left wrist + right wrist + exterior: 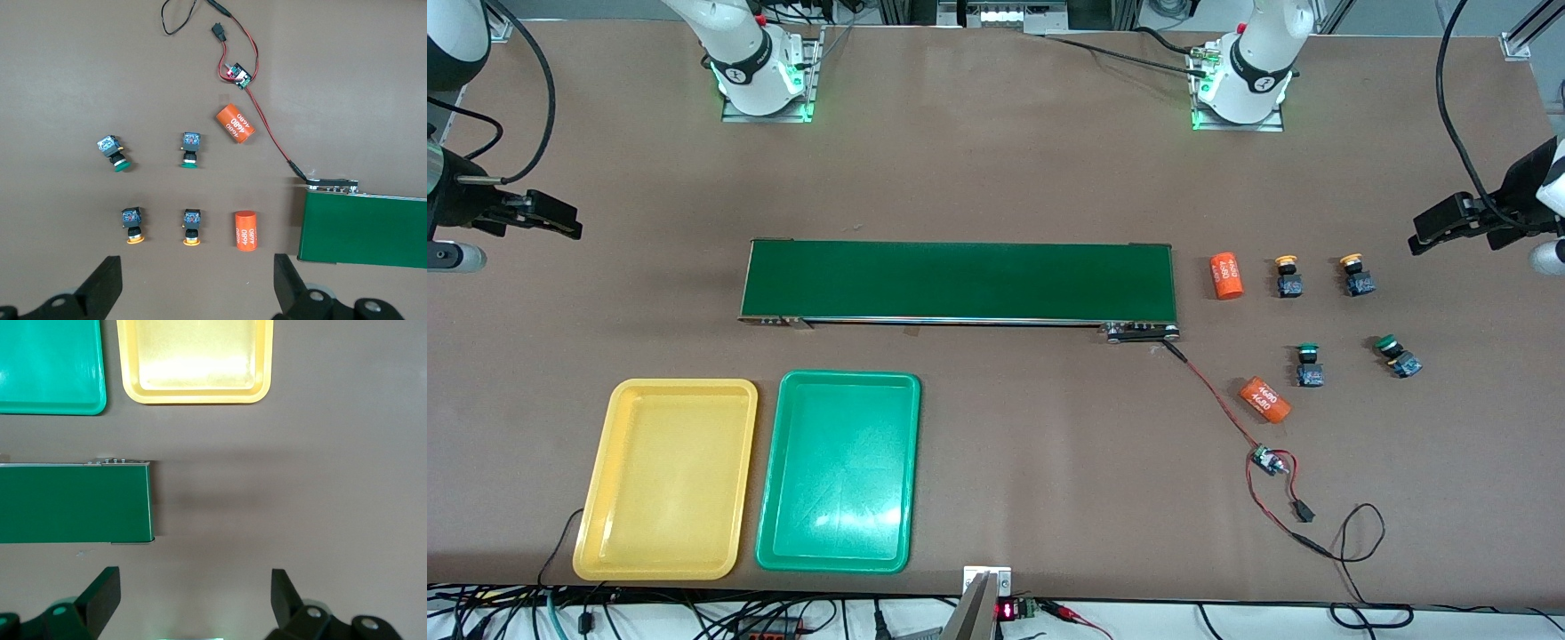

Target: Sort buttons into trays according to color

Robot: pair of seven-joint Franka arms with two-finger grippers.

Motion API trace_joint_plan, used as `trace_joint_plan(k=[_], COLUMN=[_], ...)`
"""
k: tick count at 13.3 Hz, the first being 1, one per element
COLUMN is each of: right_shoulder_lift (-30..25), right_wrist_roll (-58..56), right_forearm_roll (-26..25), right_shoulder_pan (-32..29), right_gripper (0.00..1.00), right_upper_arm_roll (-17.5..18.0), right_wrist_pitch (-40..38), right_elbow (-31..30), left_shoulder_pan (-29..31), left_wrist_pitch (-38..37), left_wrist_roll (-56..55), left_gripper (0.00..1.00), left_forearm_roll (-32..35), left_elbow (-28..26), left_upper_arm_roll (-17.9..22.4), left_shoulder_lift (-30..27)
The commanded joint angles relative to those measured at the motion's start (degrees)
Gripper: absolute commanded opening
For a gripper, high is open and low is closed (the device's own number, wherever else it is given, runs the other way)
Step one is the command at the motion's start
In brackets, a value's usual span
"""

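Nothing is sorted yet: two yellow-capped buttons [1287,276] and two green-capped buttons [1309,364] sit at the front view's right, the yellow tray [596,498] and green tray [911,471] empty at lower left. The left gripper [195,290] and right gripper [193,603] both gape wide, holding nothing. Best to descend squarely over one cap (avoiding the orange cylinders [1225,276]).

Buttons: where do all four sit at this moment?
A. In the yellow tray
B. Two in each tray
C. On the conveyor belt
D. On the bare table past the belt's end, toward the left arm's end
D: the two yellow-capped buttons and the two green-capped buttons stand on the table by the orange cylinders; the yellow tray and the green tray hold none.
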Motion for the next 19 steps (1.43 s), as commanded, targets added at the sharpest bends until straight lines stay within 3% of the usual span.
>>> trace_joint_plan(k=[1, 19], right_shoulder_lift=[-0.14, 0.82], right_wrist_roll=[4.5, 4.37], right_forearm_roll=[-0.33, -0.15], right_shoulder_pan=[0.09, 0.44], right_gripper=[1.0, 1.0], right_upper_arm_roll=[0.14, 0.4], right_wrist_pitch=[-1.01, -0.92], right_elbow=[0.3, 1.44], left_shoulder_pan=[0.21, 0.57], left_wrist_pitch=[-0.57, -1.36], left_wrist_roll=[-0.34, -0.42], left_gripper=[1.0, 1.0], left_forearm_roll=[-0.45, -0.8], left_elbow=[0.4, 0.4], left_upper_arm_roll=[0.03, -0.15], left_shoulder_lift=[-0.49, -0.32])
